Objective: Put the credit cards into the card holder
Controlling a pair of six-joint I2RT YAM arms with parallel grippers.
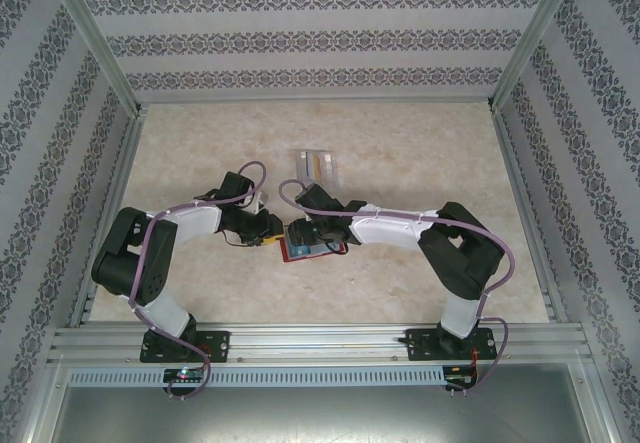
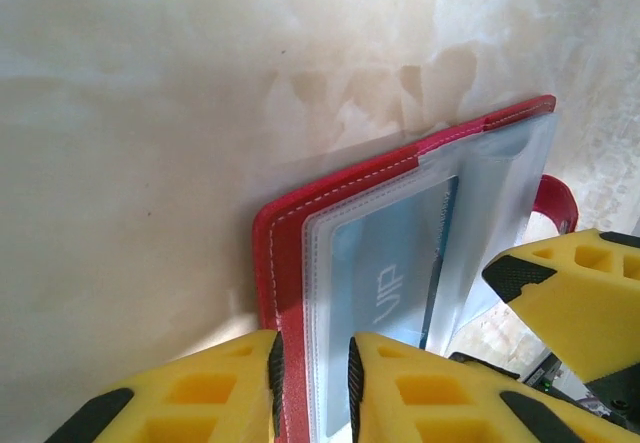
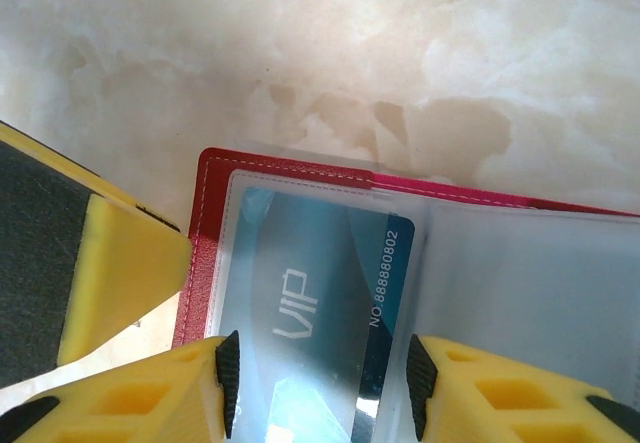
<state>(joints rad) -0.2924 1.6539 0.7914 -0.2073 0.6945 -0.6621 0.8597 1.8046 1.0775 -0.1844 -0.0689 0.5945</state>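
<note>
The card holder (image 1: 328, 250), a red wallet, lies open on the table between both arms. My left gripper (image 1: 268, 231) (image 2: 313, 383) is closing on its left edge, not yet pinching the red cover (image 2: 290, 253) or the rims of the clear pockets. A blue credit card (image 3: 310, 283) marked VIP sits under the clear film of the left pocket (image 2: 385, 263). My right gripper (image 1: 303, 235) (image 3: 322, 383) stands open astride this card's near end, one pad at each long edge, a sliver of gap on the right. In the right wrist view the red cover (image 3: 205, 253) frames the pocket.
A clear plastic case (image 1: 318, 163) with something yellow-orange in it lies a little farther back on the marble-patterned table (image 1: 420, 153). A right fingertip (image 2: 570, 293) shows beside the wallet, a left finger (image 3: 120, 263) at its left edge. Patterned walls enclose the table.
</note>
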